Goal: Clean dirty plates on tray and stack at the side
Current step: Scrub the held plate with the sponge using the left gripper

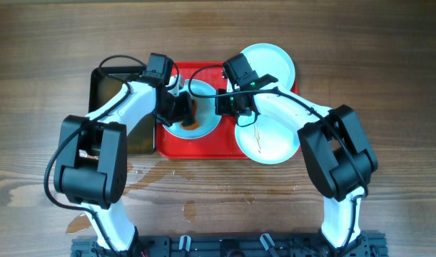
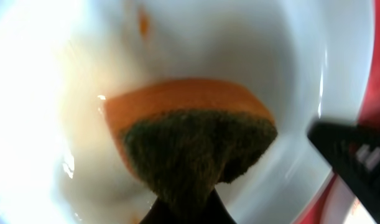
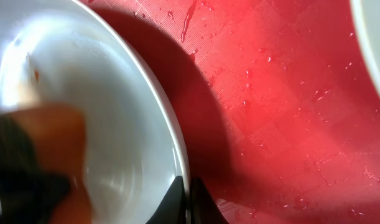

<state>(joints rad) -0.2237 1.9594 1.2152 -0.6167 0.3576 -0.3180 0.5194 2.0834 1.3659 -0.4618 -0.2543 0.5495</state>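
Three pale plates show in the overhead view. One plate [image 1: 196, 127] lies on the red tray [image 1: 225, 146] at its left. My left gripper [image 1: 180, 108] is shut on an orange and dark green sponge [image 2: 196, 143] that presses on this plate's inside [image 2: 301, 112]. My right gripper [image 1: 228, 107] is shut on the same plate's rim [image 3: 177, 155], one finger on each side. A second plate [image 1: 271, 139] with thin orange streaks lies at the tray's right front. A third plate [image 1: 269, 63] lies at the back right.
A black tray [image 1: 110, 96] of brownish water stands left of the red tray, under my left arm. Water spots lie on the wooden table [image 1: 196, 207] in front of the tray. The red tray's floor [image 3: 283, 112] is wet.
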